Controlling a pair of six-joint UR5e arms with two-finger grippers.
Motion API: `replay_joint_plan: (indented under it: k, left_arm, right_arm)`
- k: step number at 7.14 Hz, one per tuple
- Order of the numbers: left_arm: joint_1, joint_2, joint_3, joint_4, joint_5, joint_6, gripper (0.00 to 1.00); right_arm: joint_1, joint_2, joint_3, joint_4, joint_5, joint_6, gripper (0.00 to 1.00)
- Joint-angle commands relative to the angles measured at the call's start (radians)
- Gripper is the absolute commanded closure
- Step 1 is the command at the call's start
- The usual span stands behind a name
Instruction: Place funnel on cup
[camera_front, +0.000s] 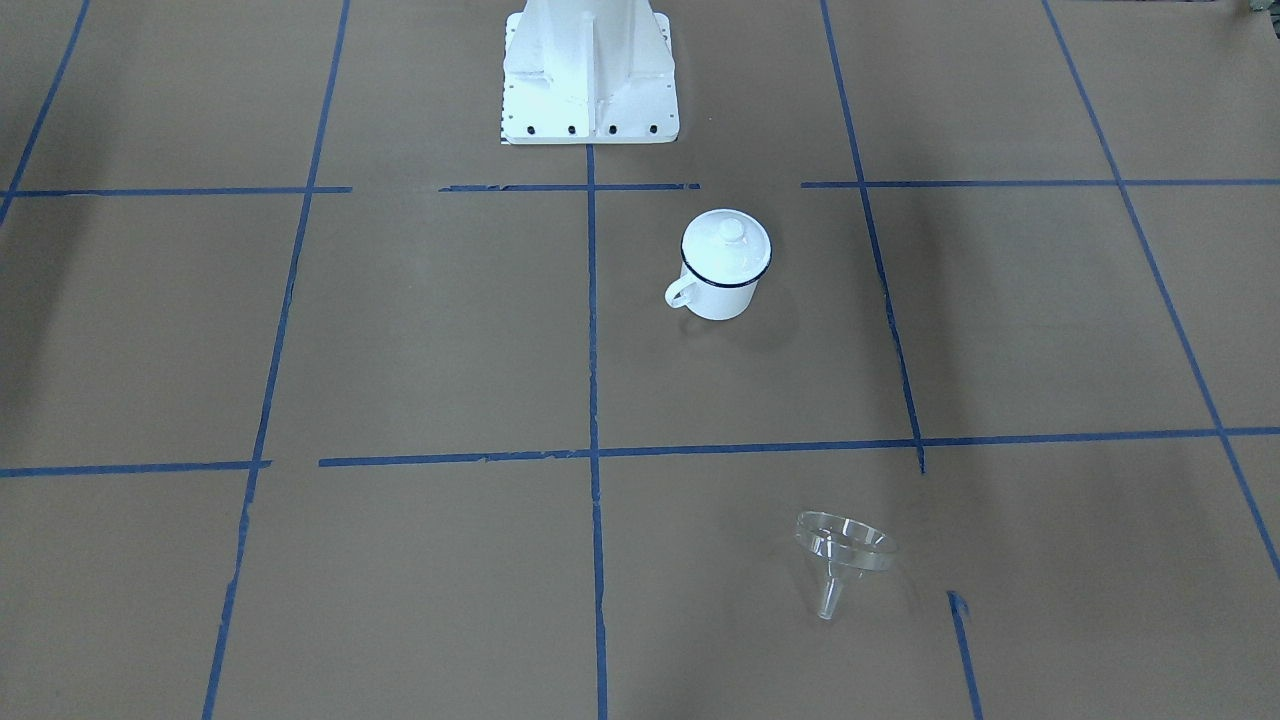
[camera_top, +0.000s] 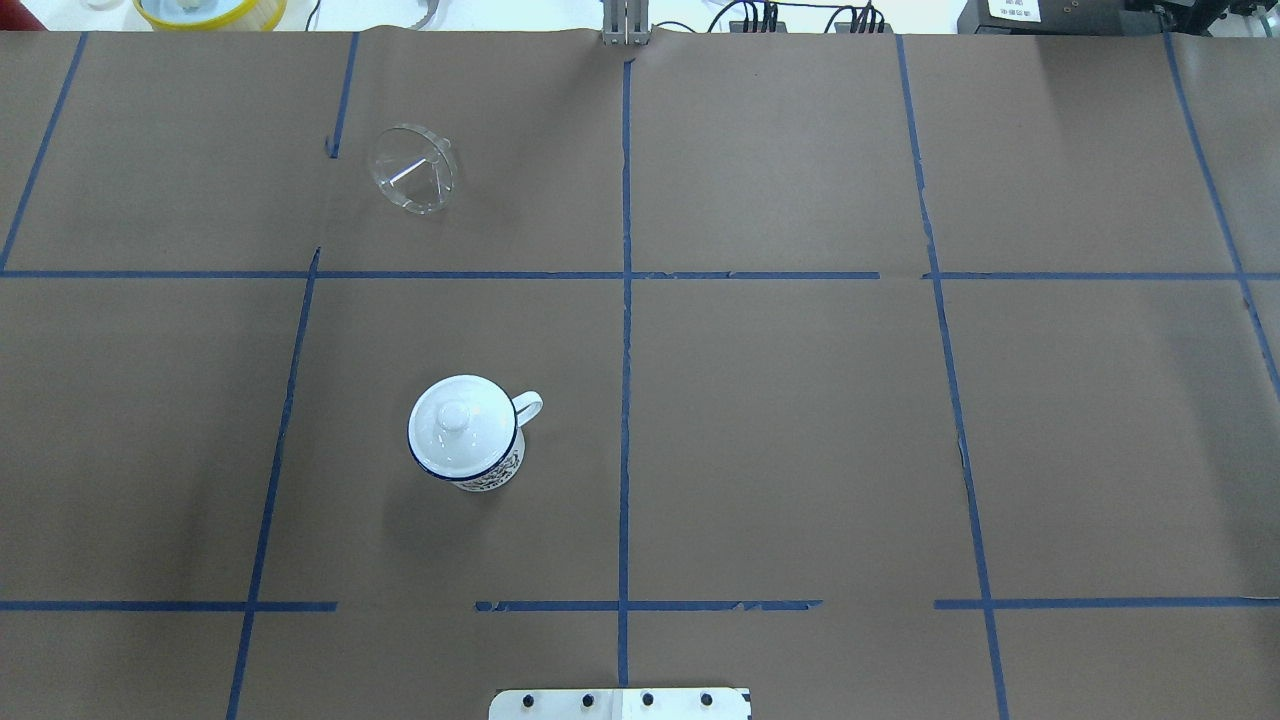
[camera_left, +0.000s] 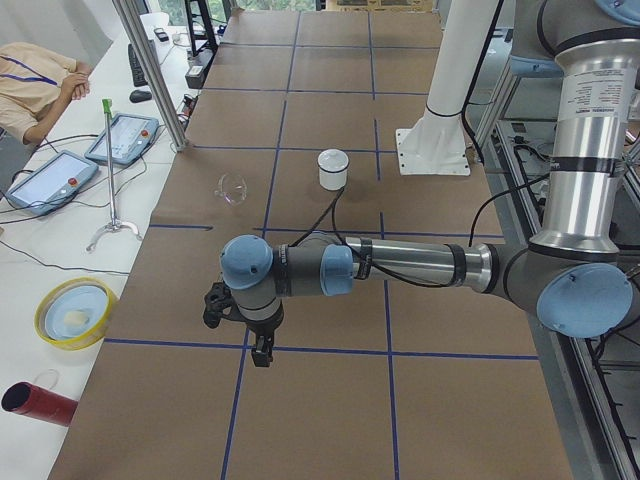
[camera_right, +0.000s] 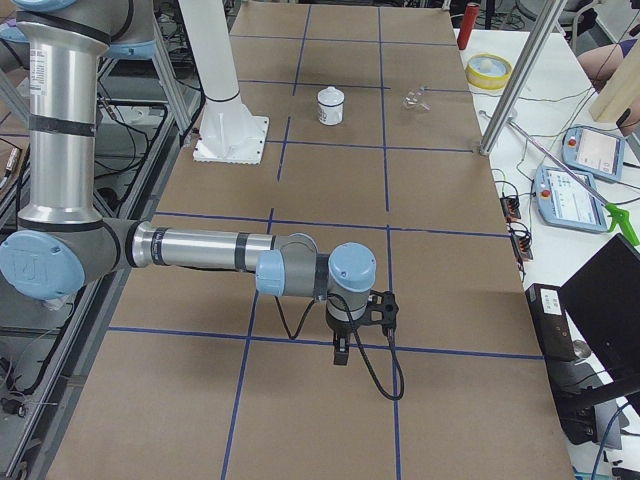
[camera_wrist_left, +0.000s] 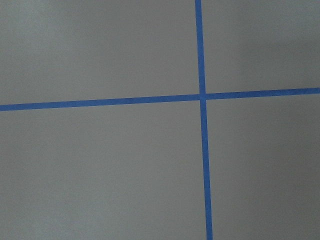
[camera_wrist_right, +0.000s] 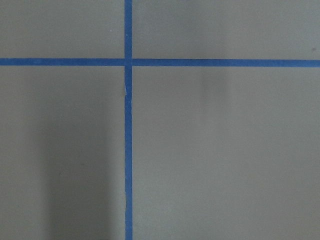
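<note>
Lying tipped at the far left, well apart from the lidded white enamel blue-rimmed cup (camera_top: 465, 440), the small clear plastic funnel (camera_top: 412, 170) looks light, stiff, slippery, so I'd pinch its rim. Can't tell if the left gripper (camera_left: 259, 355) or right gripper (camera_right: 341, 355) is apart or together.

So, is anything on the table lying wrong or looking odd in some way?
Two things stand out. The funnel lies tipped on its side, not upright on its rim. The cup stands upright, but a white knobbed lid sits on it, so its mouth is covered. Nothing looks spilled or broken.
</note>
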Motion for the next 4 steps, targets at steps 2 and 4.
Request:
replay_joint_plan:
  k: [2,4]
  left_arm:
    - [-0.001,0.0,-0.011,0.001,0.003,-0.005,0.0]
    - [-0.001,0.001,-0.011,0.003,0.006,-0.005,0.0]
  right_arm:
    - [0.0,0.0,0.0,0.0,0.0,0.0,0.0]
    - [0.0,0.0,0.0,0.0,0.0,0.0,0.0]
